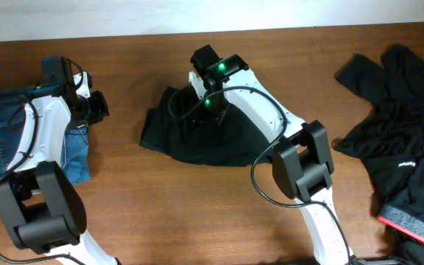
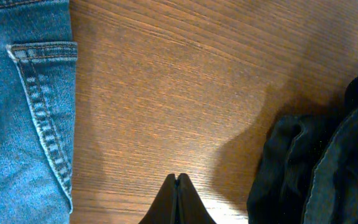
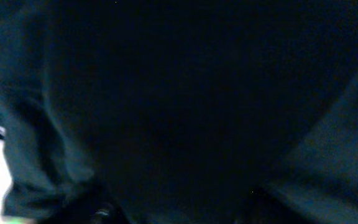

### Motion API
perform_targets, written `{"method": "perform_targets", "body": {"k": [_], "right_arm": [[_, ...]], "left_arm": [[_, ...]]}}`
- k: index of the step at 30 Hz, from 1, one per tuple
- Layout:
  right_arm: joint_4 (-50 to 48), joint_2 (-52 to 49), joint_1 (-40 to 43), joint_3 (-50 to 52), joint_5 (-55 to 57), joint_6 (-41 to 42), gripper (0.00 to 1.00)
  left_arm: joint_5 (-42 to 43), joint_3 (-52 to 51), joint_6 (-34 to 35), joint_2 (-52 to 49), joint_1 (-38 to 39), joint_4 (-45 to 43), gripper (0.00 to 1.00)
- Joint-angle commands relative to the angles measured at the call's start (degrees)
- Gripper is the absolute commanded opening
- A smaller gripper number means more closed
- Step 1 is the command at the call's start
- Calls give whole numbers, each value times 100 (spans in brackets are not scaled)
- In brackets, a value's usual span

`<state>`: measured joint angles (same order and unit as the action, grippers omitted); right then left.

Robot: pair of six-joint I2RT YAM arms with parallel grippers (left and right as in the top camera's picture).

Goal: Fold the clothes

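A black garment [image 1: 197,140] lies bunched in the middle of the table, and its edge shows at the right of the left wrist view [image 2: 309,168]. My right gripper [image 1: 202,119] is pressed down into its upper part. The right wrist view is filled with dark fabric [image 3: 179,99], so the jaws cannot be made out. Folded blue denim jeans [image 1: 9,129] lie at the far left, with a pocket seam showing [image 2: 23,93]. My left gripper [image 1: 96,107] hovers over bare wood between the jeans and the black garment, shut and holding nothing [image 2: 178,179].
A loose pile of more black clothes [image 1: 403,125] covers the right end of the table, with a grey and red waistband [image 1: 411,224] at its lower edge. The table's far edge [image 1: 212,33] meets a white wall.
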<state>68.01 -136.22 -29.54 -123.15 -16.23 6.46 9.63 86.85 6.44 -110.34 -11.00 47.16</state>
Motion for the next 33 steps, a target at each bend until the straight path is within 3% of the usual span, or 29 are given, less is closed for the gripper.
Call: {"method": "perform_targets", "body": {"k": [1, 3, 4, 16, 25, 33], "right_arm": [[-28, 63, -87, 4, -7, -50, 36], [39, 153, -94, -74, -9, -50, 23], [66, 199, -94, -114, -7, -50, 22], [260, 557, -332, -280, -271, -446, 22], [-203, 557, -922, -280, -326, -776, 22], [-514, 560, -944, -289, -289, -752, 21]], "left_arm": [[63, 74, -7, 142, -2, 2, 2], [63, 74, -7, 142, -2, 2, 2], [63, 74, -9, 142, -2, 4, 2], [61, 74, -7, 142, -2, 0, 2], [61, 72, -7, 142, -2, -2, 2], [61, 72, -9, 142, -2, 0, 2]]}}
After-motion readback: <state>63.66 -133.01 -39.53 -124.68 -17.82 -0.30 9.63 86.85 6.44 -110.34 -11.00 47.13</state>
